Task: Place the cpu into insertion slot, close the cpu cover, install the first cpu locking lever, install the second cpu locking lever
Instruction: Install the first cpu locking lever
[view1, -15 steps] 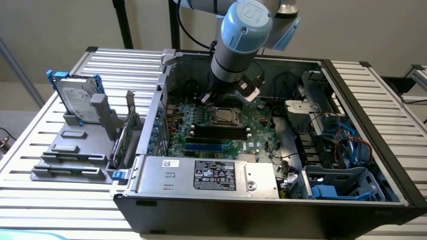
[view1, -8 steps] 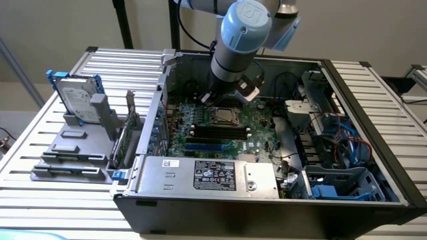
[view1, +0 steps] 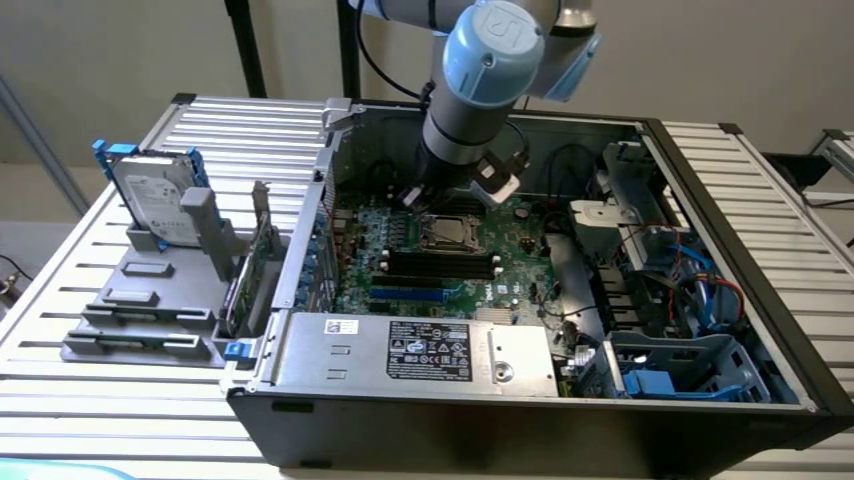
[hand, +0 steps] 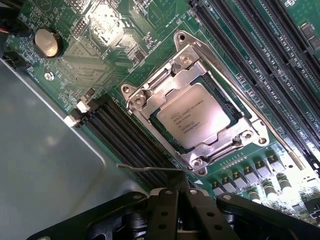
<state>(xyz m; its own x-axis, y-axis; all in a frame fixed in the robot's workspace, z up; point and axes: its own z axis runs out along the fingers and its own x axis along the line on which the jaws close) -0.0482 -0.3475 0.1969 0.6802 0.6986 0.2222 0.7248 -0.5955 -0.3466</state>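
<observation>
The arm's gripper (hand: 177, 192), jaws pressed together, hovered just beside a thin wire lever (hand: 150, 169) at the socket's edge, while the cpu (hand: 192, 115) lay seated in the insertion slot (hand: 218, 96) beneath the lowered cpu cover (hand: 145, 102), toward the far side of the green motherboard (hand: 125, 30).

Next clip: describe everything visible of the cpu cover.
The cpu cover is a thin, shiny, silvery metal frame with a large square window. It lies flat, closed over the insertion slot on the green motherboard. The cpu shows its grey printed top through the window. Screw heads sit by its corners. The shut pincer is apart from it, near a thin wire lever.
</observation>
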